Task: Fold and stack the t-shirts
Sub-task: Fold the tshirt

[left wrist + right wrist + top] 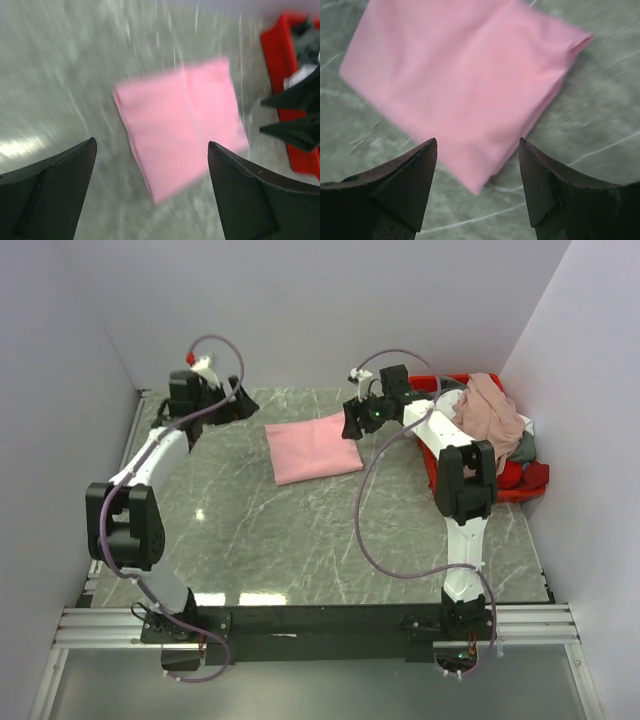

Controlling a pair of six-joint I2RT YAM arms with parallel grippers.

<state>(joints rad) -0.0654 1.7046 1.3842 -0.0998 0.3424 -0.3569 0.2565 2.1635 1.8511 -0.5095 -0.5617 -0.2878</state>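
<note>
Lying folded on the marble table (250,540), the light pink t-shirt (313,448) sits between the left gripper (151,144) and right gripper (478,141), both spread wide and empty. The red bin (448,381) at the right holds the dusty rose t-shirt (490,408) heaped over others.

1. Left wrist view smeared throughout — pink shirt (182,125) edges soft, desk (60,75) veining streaked.
2. That view's right edge cuts off the red bin (282,55); contents unreadable.
3. Top view: dusty rose shirt (490,412) heaped over the red bin, grey shirt (527,447) mostly buried; red beneath — cloth or plastic, cannot tell.
4. Right wrist view: pink shirt clipped by top edge, near corner blurred.
</note>
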